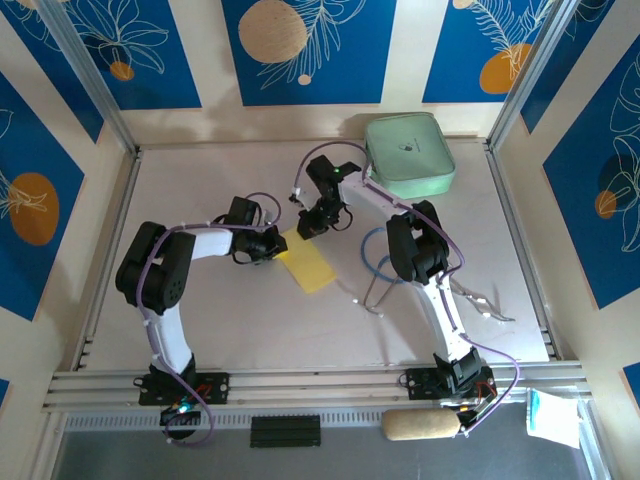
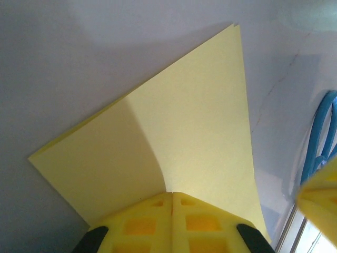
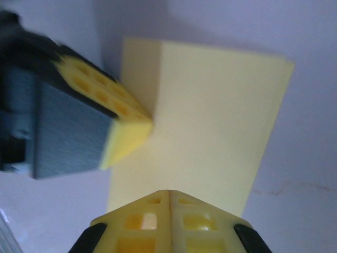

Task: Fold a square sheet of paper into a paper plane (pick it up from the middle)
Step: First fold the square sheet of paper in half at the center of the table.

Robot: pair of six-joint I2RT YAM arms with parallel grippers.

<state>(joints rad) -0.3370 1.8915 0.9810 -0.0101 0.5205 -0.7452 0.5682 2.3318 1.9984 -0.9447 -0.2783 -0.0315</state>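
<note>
Yellow paper sheet (image 1: 310, 268), thin and folded over into a rectangle, lies near the middle of the pale table (image 1: 200, 310) in the top external view. We note the left gripper (image 1: 277, 250) at the sheet's upper left corner and the right gripper (image 1: 304, 233) at its far edge, the two close together. From this height we cannot tell how the fingers of either stand. A mint-green rounded soft case (image 1: 410, 155) sits at the far right of the table, well apart from the sheet. A blue looped cable (image 1: 374, 262) lies just right of the sheet, beside the right arm.

From the left wrist view, we record the left gripper (image 2: 171, 219) with its yellow fingers pressed together, pinching the near edge of the yellow paper sheet (image 2: 200, 126). The sheet spreads away from them in two layers, the double edge showing along its left side and at its far corner. It curves up slightly where it meets the fingers. The blue looped cable (image 2: 322, 134) shows at the right margin, and a blurred yellow finger (image 2: 320, 196) of the other arm below it.

From the right wrist view, we record the right gripper (image 3: 169, 221) likewise closed, its fingers pinching the near edge of the yellow paper sheet (image 3: 210, 121). The left gripper (image 3: 129, 132) enters from the left, its yellow tip touching the sheet's left edge.
</note>
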